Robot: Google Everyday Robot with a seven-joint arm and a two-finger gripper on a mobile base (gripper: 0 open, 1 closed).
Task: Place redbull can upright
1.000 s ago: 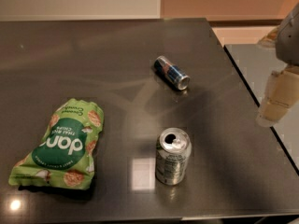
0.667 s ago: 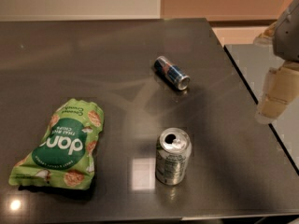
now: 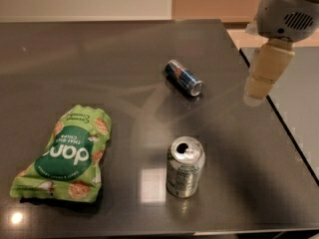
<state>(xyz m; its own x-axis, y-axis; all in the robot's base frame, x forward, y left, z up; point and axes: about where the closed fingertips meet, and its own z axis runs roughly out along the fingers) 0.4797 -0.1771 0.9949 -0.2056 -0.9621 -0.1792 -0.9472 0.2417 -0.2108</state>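
Camera view: redbull can (image 3: 184, 77) lying on side on dark counter (image 3: 89, 68), right of centre, silver top toward lower right. Nothing touching it. Tool (image 3: 255, 94) hangs right of can, over counter's right edge, well apart from it; its fingers are spread. Wider silver-green can (image 3: 185, 167) upright nearer front edge, apart from redbull can. Green chip bag (image 3: 65, 156) flat at front left.

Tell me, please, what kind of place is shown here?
Probably an office break area: a dark table carries a green chip bag, an upright soda can and a redbull can on its side. The robot's hand hangs above the table's right edge.
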